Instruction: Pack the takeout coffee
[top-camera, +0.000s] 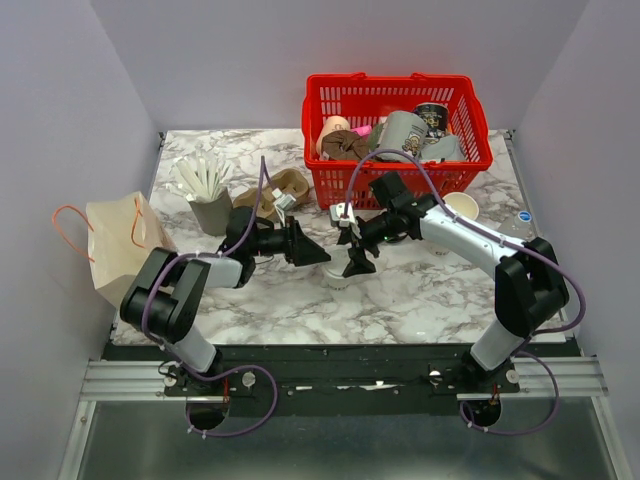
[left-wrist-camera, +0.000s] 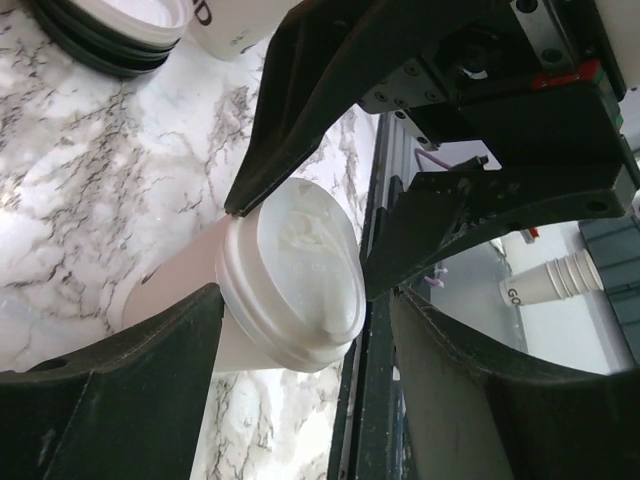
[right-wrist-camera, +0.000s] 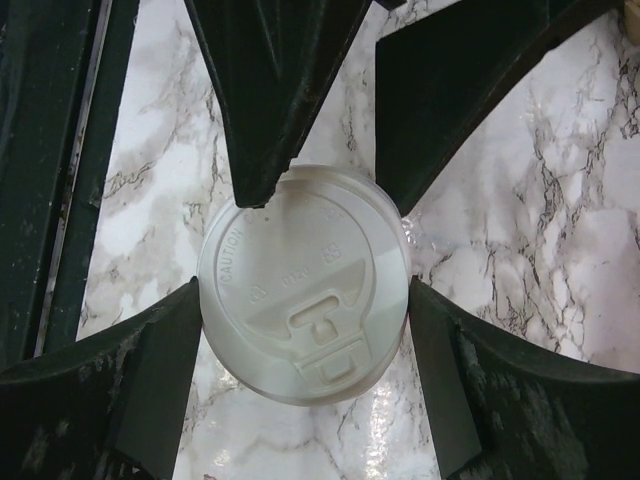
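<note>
- In the overhead view, the small white paper cup with a round white plastic lid (top-camera: 338, 277) is partly covered by the black fingers of the left gripper (top-camera: 322, 257) and the right gripper (top-camera: 354, 262); its lower white part is seen.
- From the right wrist, the cup's wall is concealed beneath its lid.
- From the left wrist, a low stack of round lids (left-wrist-camera: 100, 30) and a white printed paper cup (left-wrist-camera: 235, 20) are cut off by the top edge.
- The contents of the red plastic basket (top-camera: 400, 98) can be partly told apart.
</note>
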